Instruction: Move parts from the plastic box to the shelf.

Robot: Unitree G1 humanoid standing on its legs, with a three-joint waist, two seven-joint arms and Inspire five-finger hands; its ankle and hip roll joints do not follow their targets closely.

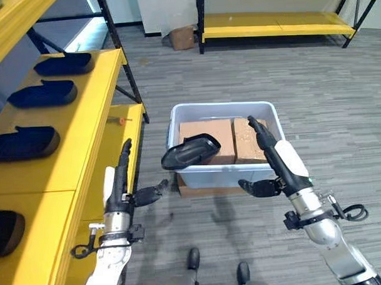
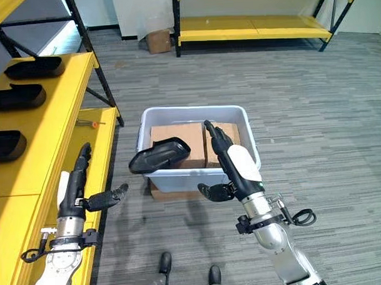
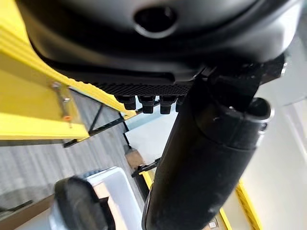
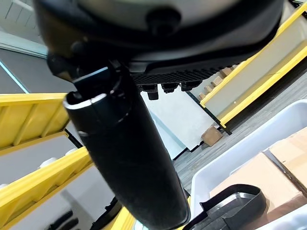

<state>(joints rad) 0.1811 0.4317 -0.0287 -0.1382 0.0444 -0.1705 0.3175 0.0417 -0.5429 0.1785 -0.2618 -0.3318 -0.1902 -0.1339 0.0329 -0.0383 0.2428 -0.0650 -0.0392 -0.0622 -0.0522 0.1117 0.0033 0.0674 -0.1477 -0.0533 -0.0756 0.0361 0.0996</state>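
**Op:** The black part lies tilted across the front-left rim of the plastic box, one end hanging out over the floor, the other resting on the cardboard packed inside. Neither hand touches it.

**Obs:** How do you expect it to handle?

**Op:** My judgement: a moulded shell, stiff and light, hollow on one side, with a smooth skin that may slip. It looks long for one hand, so I would take it near its middle, thumb in the hollow and fingers over the rounded back. Perched on the rim, it could tip out if nudged.

**Obs:** Hand states?

**Op:** Right hand is extended over the box's front wall just right of the part, fingers straight, thumb spread, holding nothing. Left hand is raised beside the yellow shelf, well left of the box, fingers straight and thumb out toward the part, also empty.

**Obs:** Surroundings?

**Op:** Four similar black parts already sit in a row on the shelf's upper level. A small orange-handled tool lies on the lower level. The box sits on a flat carton on grey floor. I judge this part is the next to transfer.
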